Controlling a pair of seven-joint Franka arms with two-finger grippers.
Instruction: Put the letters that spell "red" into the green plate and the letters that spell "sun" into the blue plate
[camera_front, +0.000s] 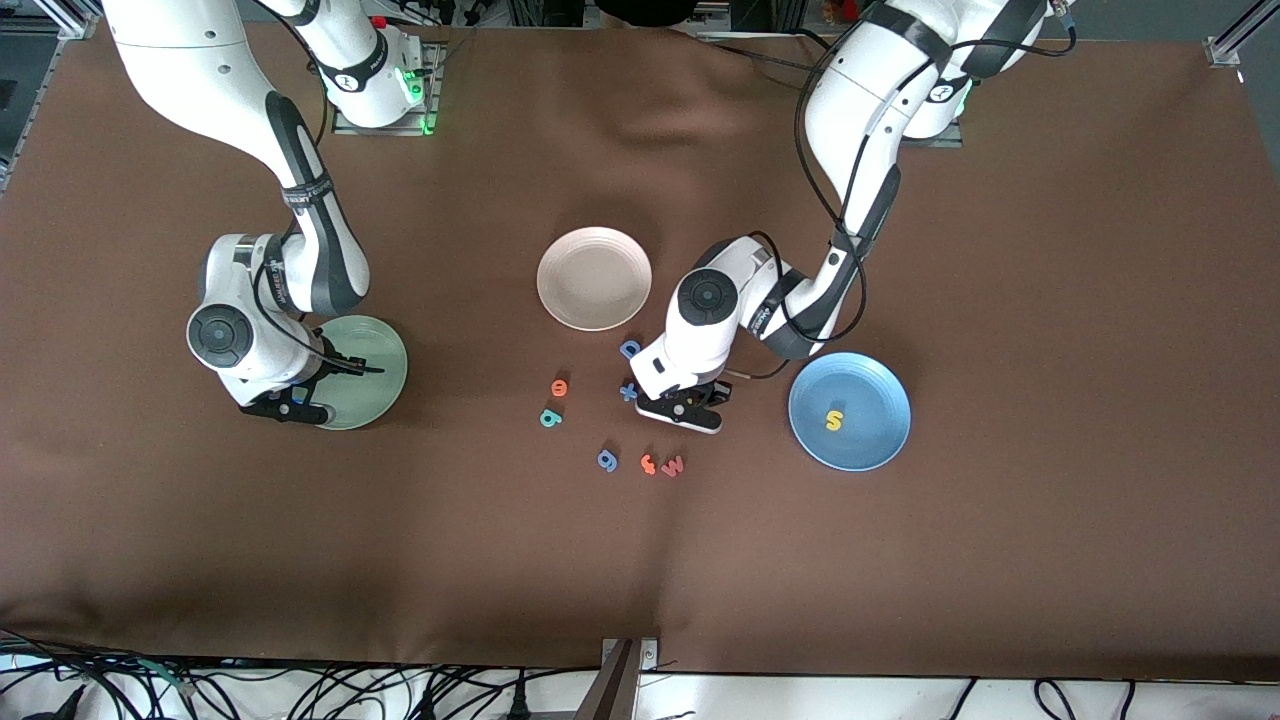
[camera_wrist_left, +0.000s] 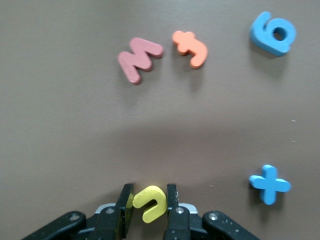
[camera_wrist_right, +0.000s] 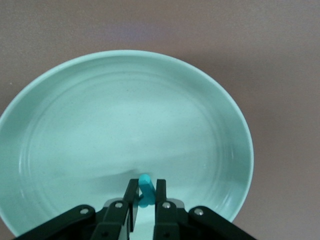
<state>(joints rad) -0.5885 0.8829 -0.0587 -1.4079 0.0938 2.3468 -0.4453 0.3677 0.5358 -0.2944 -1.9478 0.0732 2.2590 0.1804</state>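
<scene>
A: So, where are your grippers?
B: My left gripper (camera_wrist_left: 150, 200) is down on the table beside the blue plate (camera_front: 880, 440), clamped on the yellow "u" (camera_wrist_left: 149, 202). Yellow "s" (camera_front: 834, 420) is in that plate.
A: Right one?
B: My right gripper (camera_wrist_right: 145, 192) is over the green plate (camera_wrist_right: 75, 125), pinching a teal letter (camera_wrist_right: 145, 187).

Yellow "u" (camera_wrist_left: 149, 202) clamped between left hand (camera_wrist_left: 150, 200) fingers, low at counter level. Yellow "s" (camera_front: 834, 420) flat in blue plate (camera_front: 880, 440). Teal letter (camera_wrist_right: 145, 187) pinched on edge in right hand (camera_wrist_right: 145, 192) over green plate (camera_wrist_right: 75, 125). Orange "e" (camera_front: 559, 387) and teal "d" (camera_front: 550, 417) flat on counter, side by side.
</scene>
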